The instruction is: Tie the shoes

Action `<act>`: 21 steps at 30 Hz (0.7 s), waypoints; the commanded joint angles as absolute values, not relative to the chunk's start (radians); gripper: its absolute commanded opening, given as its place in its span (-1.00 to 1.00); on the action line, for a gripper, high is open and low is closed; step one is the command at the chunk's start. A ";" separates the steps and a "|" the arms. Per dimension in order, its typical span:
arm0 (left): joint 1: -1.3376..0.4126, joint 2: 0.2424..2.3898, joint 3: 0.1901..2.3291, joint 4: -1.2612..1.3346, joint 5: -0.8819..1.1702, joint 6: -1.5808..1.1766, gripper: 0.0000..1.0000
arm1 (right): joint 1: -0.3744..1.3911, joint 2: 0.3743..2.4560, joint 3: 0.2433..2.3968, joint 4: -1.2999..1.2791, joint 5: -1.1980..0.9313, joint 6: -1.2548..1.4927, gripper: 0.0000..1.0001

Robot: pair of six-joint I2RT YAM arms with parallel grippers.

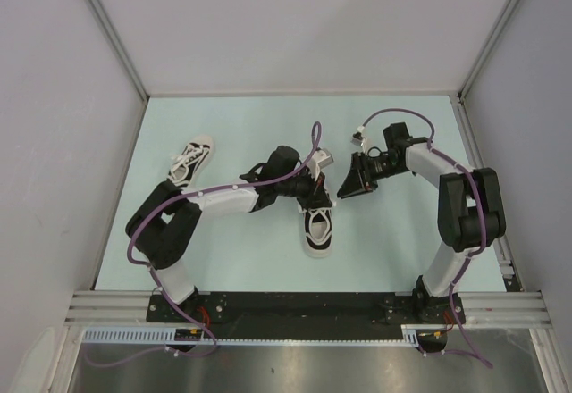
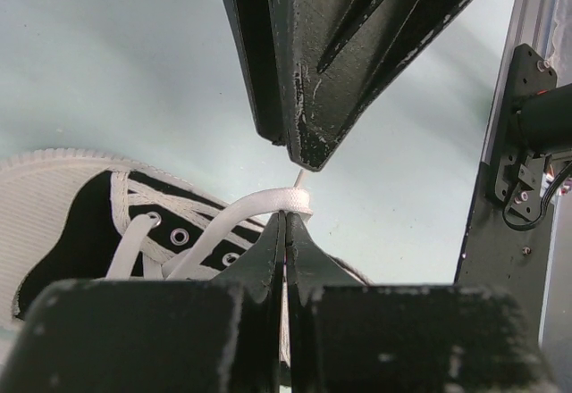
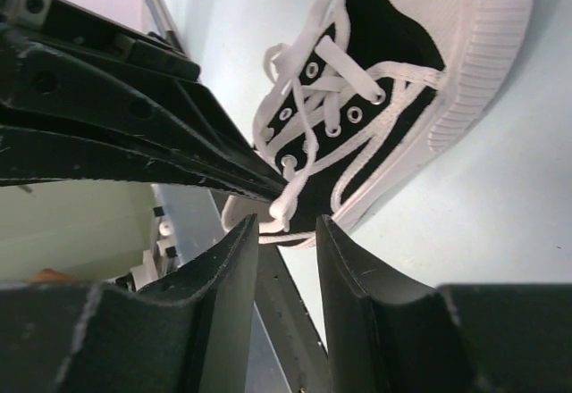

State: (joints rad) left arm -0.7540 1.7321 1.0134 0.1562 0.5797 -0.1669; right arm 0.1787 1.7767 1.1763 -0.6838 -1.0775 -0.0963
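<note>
**Partway through tying: one lace pinched, the second gripper poised opposite**

Seen from above, two black canvas shoes with white soles lie on the pale green bench [image 1: 268,121]; the near shoe [image 1: 318,230] sits at the centre, in front of the arm bases; the far shoe [image 1: 191,161] lies well apart to the left, laces loose, nothing touching it. The left gripper [image 2: 286,219] is clenched on a bend of white lace [image 2: 284,199], holding it up just above the eyelets [image 2: 180,235] of the near shoe; the right gripper [image 3: 286,225] faces it tip to tip, jaws parted and grasping nothing, with the pinched lace just in front of the gap. No knot or bow shows on either shoe.

The step in hand looks like handing or crossing this lace between the two grippers, early in the task; the next move probably calls for the right gripper to ease forward around the lace and shut cleanly beside the left fingertips without knocking them, before the left lets go.
</note>
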 commanded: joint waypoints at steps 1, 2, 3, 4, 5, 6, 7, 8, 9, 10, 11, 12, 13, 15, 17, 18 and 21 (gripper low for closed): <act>-0.747 1.700 1.012 0.218 0.601 -0.166 -1.00 | 0.175 1.799 1.198 -0.709 -1.169 -0.078 -0.28; -0.747 1.701 1.012 0.216 0.601 -0.166 -1.00 | 0.176 1.805 1.198 -0.712 -1.170 -0.081 -0.30; -0.746 1.700 1.015 0.215 0.601 -0.163 -1.00 | 0.178 1.813 1.198 -0.716 -1.175 -0.083 -0.32; -0.744 1.700 1.017 0.213 0.601 -0.161 -1.00 | 0.175 1.815 1.198 -0.719 -1.180 -0.084 -0.34; -0.742 1.700 1.016 0.215 0.601 -0.163 -1.00 | 0.175 1.816 1.198 -0.721 -1.178 -0.086 -0.34; -0.742 1.700 1.017 0.215 0.600 -0.161 -1.00 | 0.178 1.819 1.198 -0.724 -1.177 -0.090 -0.34; -0.741 1.700 1.016 0.215 0.601 -0.161 -1.00 | 0.178 1.821 1.198 -0.729 -1.177 -0.092 -0.34; -0.741 1.700 1.015 0.215 0.601 -0.161 -1.00 | 0.179 1.822 1.198 -0.730 -1.175 -0.095 -0.33; -0.741 1.701 1.015 0.215 0.601 -0.161 -1.00 | 0.178 1.824 1.197 -0.730 -1.172 -0.097 -0.34; -0.739 1.703 1.015 0.216 0.603 -0.163 -1.00 | 0.179 1.825 1.198 -0.732 -1.173 -0.098 -0.35; -0.741 1.701 1.015 0.218 0.604 -0.163 -1.00 | 0.178 1.825 1.198 -0.732 -1.175 -0.098 -0.35; -0.739 1.703 1.017 0.216 0.606 -0.163 -1.00 | 0.179 1.825 1.198 -0.732 -1.175 -0.098 -0.35; -0.738 1.703 1.019 0.216 0.606 -0.161 -1.00 | 0.181 1.830 1.198 -0.735 -1.177 -0.100 -0.38; -0.738 1.704 1.025 0.213 0.607 -0.160 -1.00 | 0.184 1.830 1.198 -0.741 -1.178 -0.104 -0.39; -0.736 1.707 1.028 0.213 0.607 -0.160 -1.00 | 0.189 1.833 1.198 -0.736 -1.178 -0.101 -0.42; -0.738 1.707 1.029 0.212 0.609 -0.161 -0.99 | 0.189 1.833 1.197 -0.733 -1.178 -0.100 -0.44; -0.738 1.710 1.032 0.213 0.611 -0.163 -1.00 | 0.192 1.836 1.198 -0.735 -1.180 -0.100 -0.49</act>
State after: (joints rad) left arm -0.7429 1.7321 1.0134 0.1570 0.5812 -0.1661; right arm 0.1852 1.8256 1.1767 -0.7246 -1.1431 -0.0975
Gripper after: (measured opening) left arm 0.003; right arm 0.267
